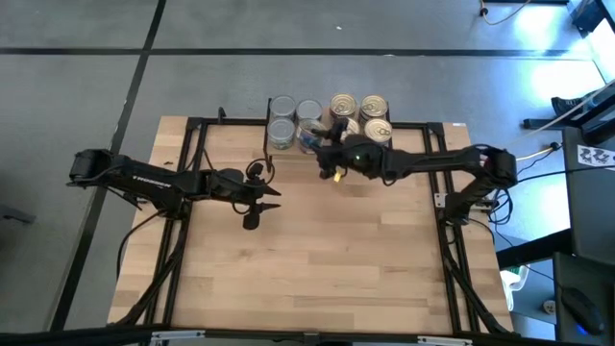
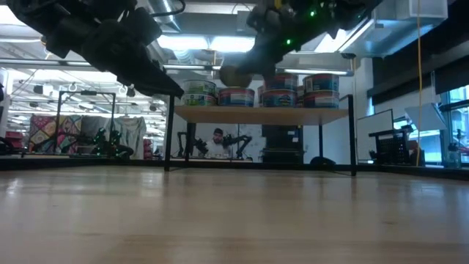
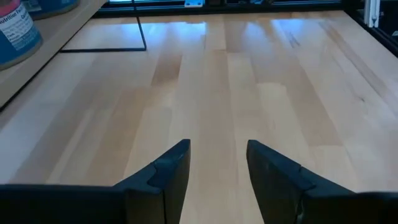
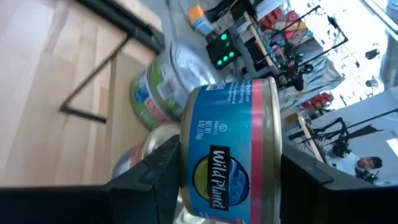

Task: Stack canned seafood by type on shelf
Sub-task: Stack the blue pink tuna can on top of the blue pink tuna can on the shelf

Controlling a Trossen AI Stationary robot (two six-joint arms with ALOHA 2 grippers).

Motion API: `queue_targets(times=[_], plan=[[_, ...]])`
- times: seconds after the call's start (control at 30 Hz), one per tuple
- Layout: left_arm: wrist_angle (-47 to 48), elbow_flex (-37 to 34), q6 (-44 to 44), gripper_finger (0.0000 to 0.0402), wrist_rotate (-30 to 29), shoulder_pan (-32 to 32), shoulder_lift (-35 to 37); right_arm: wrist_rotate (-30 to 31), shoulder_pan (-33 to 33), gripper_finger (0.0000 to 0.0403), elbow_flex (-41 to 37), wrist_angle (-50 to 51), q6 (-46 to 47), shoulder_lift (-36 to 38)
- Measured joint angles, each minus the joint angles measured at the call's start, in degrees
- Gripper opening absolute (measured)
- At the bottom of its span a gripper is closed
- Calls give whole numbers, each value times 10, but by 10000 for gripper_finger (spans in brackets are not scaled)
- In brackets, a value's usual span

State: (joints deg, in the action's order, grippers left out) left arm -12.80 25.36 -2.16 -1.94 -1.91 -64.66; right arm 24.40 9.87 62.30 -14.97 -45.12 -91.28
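Fingers on your right gripper are clamped on a blue tin, held up at the shelf at 12 o'clock on the tabletop, near the other tins. Your left gripper waits at 9 o'clock, fingers apart, holding nothing. I think you are placing; next, line the tin up over a matching stack and lower it gently.

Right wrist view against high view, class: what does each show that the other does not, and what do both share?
Only the right wrist view shows the blue and pink label of the can clamped in the right gripper.
Only the high view shows the empty left gripper over bare table.
Both show silver-topped cans on the shelf.
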Motion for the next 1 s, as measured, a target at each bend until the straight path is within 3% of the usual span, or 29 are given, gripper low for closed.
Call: queue_targets(times=[0.3,0.5,0.63,0.87,1.0], plan=[[0,0,1,157,-3,0,0,1,3,194,0,11,-32,-9],[1,0,1,157,-3,0,0,7,12,295,0,18,-14,-9],[1,0,1,157,-3,0,0,5,12,332,0,20,12,-9],[1,0,3,157,-3,0,0,-20,11,329,0,32,61,-9],[1,0,6,157,-3,0,0,8,11,317,0,14,106,-9]])
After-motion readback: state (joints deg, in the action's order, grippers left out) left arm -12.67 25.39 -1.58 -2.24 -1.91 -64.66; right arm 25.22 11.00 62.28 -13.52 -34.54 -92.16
